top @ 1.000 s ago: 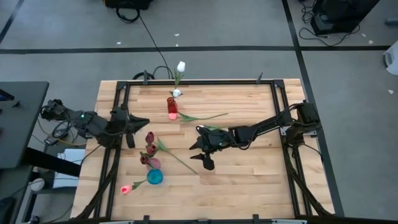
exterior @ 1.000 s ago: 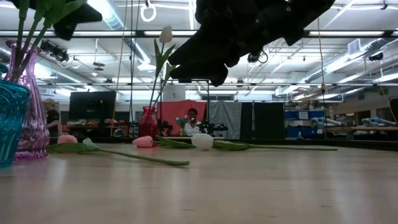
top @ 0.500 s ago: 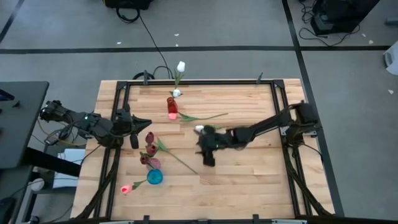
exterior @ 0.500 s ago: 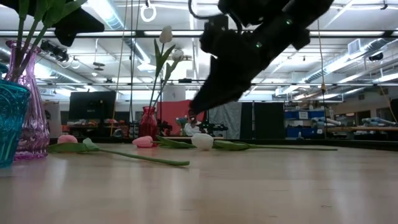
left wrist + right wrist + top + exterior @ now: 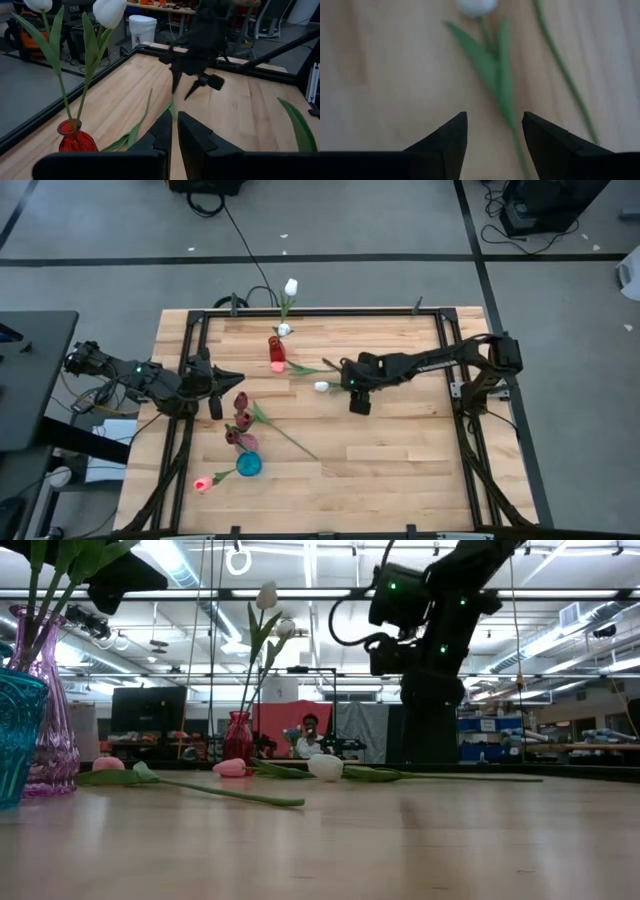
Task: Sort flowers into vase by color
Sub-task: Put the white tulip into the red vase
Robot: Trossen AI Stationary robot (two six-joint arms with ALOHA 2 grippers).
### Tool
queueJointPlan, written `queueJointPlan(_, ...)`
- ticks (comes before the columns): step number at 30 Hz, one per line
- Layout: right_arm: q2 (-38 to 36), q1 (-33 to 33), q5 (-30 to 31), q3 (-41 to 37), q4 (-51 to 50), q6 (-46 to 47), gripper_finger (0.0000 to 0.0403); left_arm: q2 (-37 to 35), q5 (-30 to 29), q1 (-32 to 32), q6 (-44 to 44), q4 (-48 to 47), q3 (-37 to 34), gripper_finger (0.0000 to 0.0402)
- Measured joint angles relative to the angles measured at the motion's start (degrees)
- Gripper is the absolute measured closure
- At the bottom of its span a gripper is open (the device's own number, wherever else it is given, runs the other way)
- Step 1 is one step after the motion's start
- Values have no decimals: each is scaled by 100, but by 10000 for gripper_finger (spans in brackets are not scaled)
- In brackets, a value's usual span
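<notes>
Table (image 5: 400, 460) is a wooden top inside a black frame, and its near right part is bare wood with much room to move. At the left edge the left gripper (image 5: 222, 379) waits with its fingers pressed together, holding nothing, just beside the maroon tulips (image 5: 240, 402) that stand in the purple vase (image 5: 246, 442). Near it stands the blue vase (image 5: 249, 465), and a pink tulip (image 5: 203, 483) in it leans out toward the near left edge. Toward the far edge stands the red vase (image 5: 276, 352) with white tulips (image 5: 291, 286) that lean out over the frame. In the middle a white tulip (image 5: 321, 387) lies flat on the wood, its stem under the right arm. The right gripper (image 5: 350, 385) hangs over this stem (image 5: 517, 145) with its fingers spread, gripping nothing; in the right wrist view the leaves (image 5: 492, 67) lie between the fingertips (image 5: 454, 131). Compared with one second ago, the right gripper has moved farther from the near edge and a little to the right, from the open centre to the lying white tulip. The left arm has not moved.
</notes>
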Motion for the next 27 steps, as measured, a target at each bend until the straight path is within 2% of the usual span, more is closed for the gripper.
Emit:
queueJointPlan(9,-9,-542,-581,-465,275,-332,231,0,0,0,0,-31,0,367)
queueJointPlan(17,-15,-585,-349,-950,799,-474,247,-1,-1,0,-2,-32,0,367)
queueJointPlan(20,-23,-586,-496,-1019,923,-505,279,0,-1,0,-2,-34,0,367)
queueJointPlan(25,-31,-584,-738,-1082,970,-509,381,-13,2,0,24,-34,1,367)
queueJointPlan(27,-31,-586,-926,-1090,1048,-485,390,-16,110,0,25,-70,43,367)
